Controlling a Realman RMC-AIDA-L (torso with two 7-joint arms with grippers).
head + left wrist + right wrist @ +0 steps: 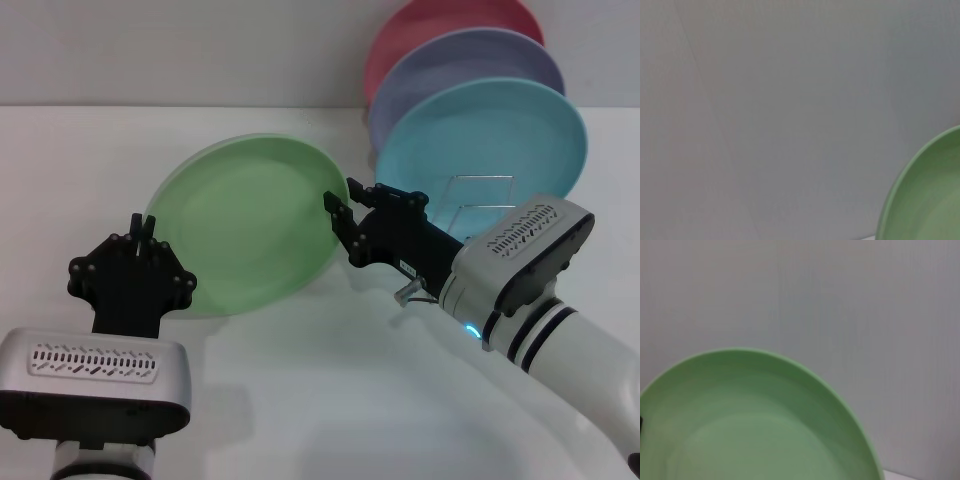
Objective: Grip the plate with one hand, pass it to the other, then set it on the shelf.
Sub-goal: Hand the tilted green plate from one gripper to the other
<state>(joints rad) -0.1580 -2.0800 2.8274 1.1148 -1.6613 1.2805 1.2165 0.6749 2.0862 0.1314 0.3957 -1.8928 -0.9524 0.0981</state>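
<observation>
- Four plates are counted: the green plate (250, 225), gripped by the right end effector (340, 215), and three racked (turquoise (485, 150), lavender (465, 65), pink (430, 25)).
- The left end effector (142, 222) (grip state cannot be told) is seen at the plate's rim.
- One wire shelf (482, 195) is seen on a white worktop (300, 400) under a pale wall (180, 50).

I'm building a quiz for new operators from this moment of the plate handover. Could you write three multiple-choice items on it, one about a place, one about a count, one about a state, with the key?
1. Where is the right claw?
A. At the green plate's right edge
B. Parked at the table's near corner
C. Inside the wire rack

2. How many plates stand in the shelf behind the arms?
A. One
B. Three
C. Five

3. How is the green plate placed?
A. Flat on the table
B. Standing in the rack
C. Held tilted between the two claws

Key: 1 A, the head view shows its fingers at that rim. 2 B, a turquoise plate, a lavender plate and a pink plate stand one behind another. 3 C, the left claw meets its left rim while the right one grips the opposite rim, and the plate leans up.
</observation>
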